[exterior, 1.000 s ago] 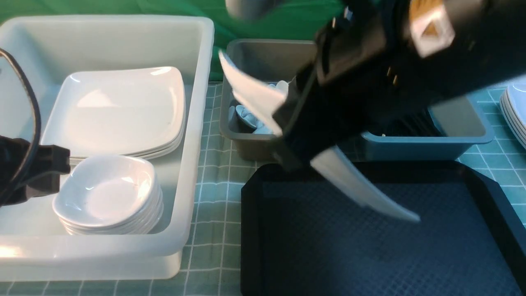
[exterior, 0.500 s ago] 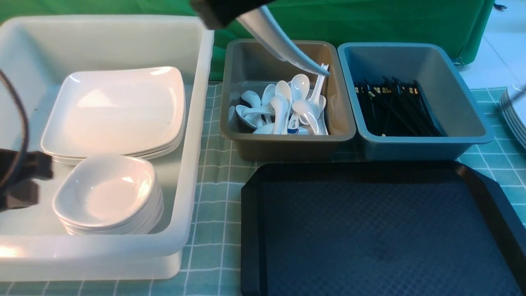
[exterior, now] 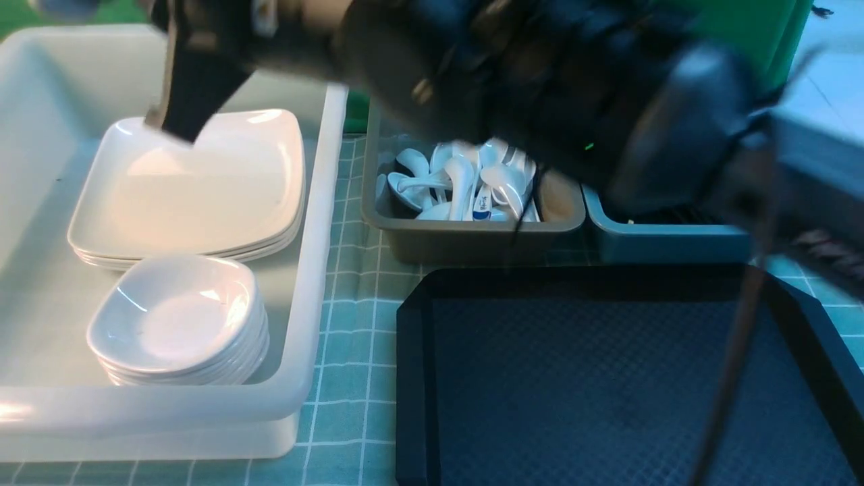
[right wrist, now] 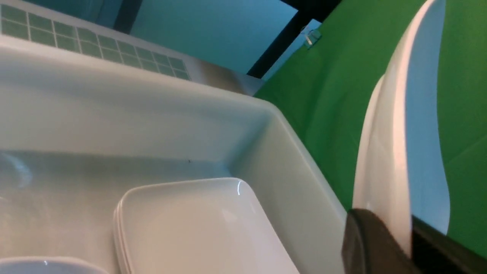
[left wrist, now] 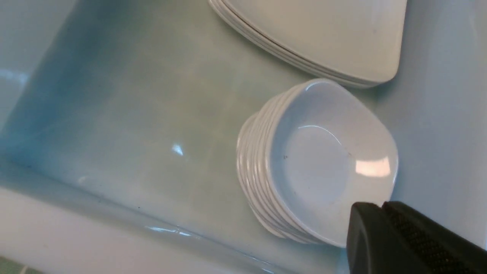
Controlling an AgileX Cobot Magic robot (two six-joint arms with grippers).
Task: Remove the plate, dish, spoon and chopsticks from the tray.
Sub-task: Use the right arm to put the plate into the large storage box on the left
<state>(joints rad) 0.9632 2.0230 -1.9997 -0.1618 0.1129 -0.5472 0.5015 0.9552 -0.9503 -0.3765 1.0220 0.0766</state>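
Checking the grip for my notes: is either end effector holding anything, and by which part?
The right end effector pinches the plate at its rim. The left end effector is shut and holds nothing.

No legible text anywhere.

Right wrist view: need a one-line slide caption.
Right gripper clamps a large glossy white rounded-square plate on edge above the translucent white plastic tub holding stacked white plates.

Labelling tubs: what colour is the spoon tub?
The spoon tub is grey-brown; front view shows it best.
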